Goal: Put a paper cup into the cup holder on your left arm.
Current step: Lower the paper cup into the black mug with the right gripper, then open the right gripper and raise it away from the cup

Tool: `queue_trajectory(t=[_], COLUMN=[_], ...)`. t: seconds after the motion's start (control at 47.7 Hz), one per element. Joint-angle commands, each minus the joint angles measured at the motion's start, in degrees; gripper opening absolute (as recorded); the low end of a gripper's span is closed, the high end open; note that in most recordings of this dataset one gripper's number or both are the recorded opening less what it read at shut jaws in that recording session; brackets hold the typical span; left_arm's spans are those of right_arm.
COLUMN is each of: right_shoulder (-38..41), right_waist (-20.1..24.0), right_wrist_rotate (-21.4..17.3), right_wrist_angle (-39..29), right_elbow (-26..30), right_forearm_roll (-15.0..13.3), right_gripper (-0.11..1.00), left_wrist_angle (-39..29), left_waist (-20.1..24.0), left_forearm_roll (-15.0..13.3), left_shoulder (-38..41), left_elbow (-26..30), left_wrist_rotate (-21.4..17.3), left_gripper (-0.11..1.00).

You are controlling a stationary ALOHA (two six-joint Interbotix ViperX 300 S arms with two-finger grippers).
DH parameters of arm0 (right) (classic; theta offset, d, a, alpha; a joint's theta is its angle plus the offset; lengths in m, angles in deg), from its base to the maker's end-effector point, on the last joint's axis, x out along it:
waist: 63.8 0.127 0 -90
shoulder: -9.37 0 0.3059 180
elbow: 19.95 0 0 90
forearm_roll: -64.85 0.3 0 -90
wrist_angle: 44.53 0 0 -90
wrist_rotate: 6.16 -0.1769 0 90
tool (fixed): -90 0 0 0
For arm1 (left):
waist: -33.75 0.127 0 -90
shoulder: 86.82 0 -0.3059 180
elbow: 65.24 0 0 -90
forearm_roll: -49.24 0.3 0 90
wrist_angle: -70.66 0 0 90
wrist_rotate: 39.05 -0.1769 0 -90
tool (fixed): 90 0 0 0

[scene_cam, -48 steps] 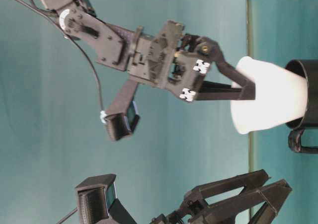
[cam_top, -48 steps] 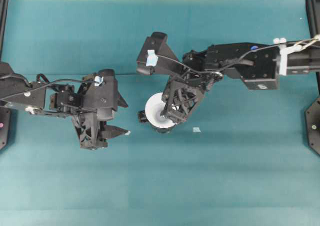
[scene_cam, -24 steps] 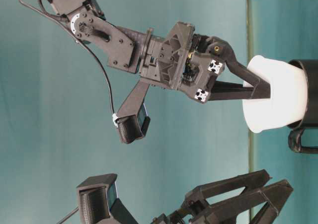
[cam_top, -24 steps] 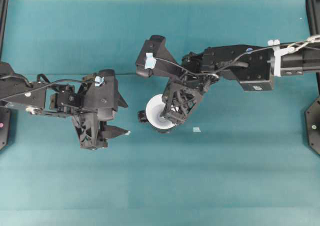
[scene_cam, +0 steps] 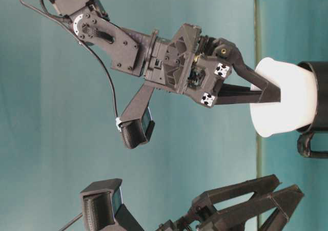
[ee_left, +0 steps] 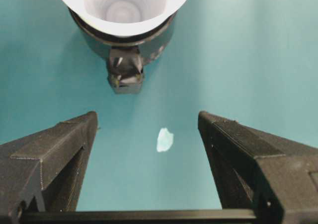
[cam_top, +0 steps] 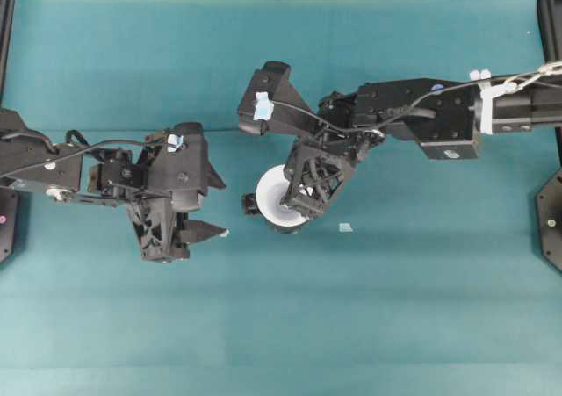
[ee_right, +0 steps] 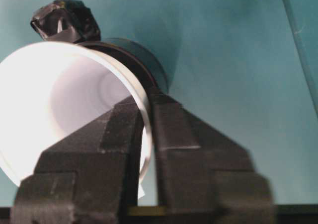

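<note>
White paper cup (cam_top: 274, 199) seen mid-frame from overhead, seated in shiny black round cup holder (scene_cam: 316, 95); that nesting shown at table level and in both wrist views. Right claw (ee_right: 146, 129) fingers straddle cup rim, slim gap visible. Left claw (ee_left: 146, 129) wide apart, nothing held.

Overhead, sideways table-level and two close wrist views all share the paper cup (cam_top: 274, 196).
</note>
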Motion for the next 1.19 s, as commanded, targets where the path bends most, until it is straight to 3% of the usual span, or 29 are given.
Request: queue_trajectory(t=[0.0, 0.084, 0.272, 0.335, 0.838, 1.173], right_shoulder=[-0.62, -0.62, -0.79, -0.79, -1.76, -7.21], right_waist=[0.09, 0.09, 0.09, 0.09, 0.09, -0.26], right_wrist_rotate=[-0.35, -0.35, -0.62, -0.62, -0.62, -0.53], right_wrist_angle=[-0.18, -0.26, 0.00, 0.00, 0.18, 0.35], right_elbow=[0.35, 0.26, 0.09, 0.09, -0.44, -2.29], right_forearm_roll=[0.26, 0.35, 0.35, 0.35, 0.35, 0.00], right_gripper=[0.16, 0.29, 0.77, 0.86, 0.84, 0.84], left_wrist_angle=[0.70, 0.70, 0.88, 1.05, 1.23, 1.14], left_waist=[0.00, 0.09, 0.44, 0.44, 0.62, 0.62], left_forearm_roll=[0.18, 0.18, 0.09, 0.18, 0.18, 0.09], left_shoulder=[-0.09, -0.09, 0.09, 0.09, 0.09, 0.18], left_elbow=[0.70, 0.70, 0.79, 0.79, 0.79, 0.79], left_wrist_rotate=[-0.18, -0.09, -0.18, -0.18, -0.18, -0.09], left_gripper=[0.86, 0.86, 0.86, 0.86, 0.86, 0.86])
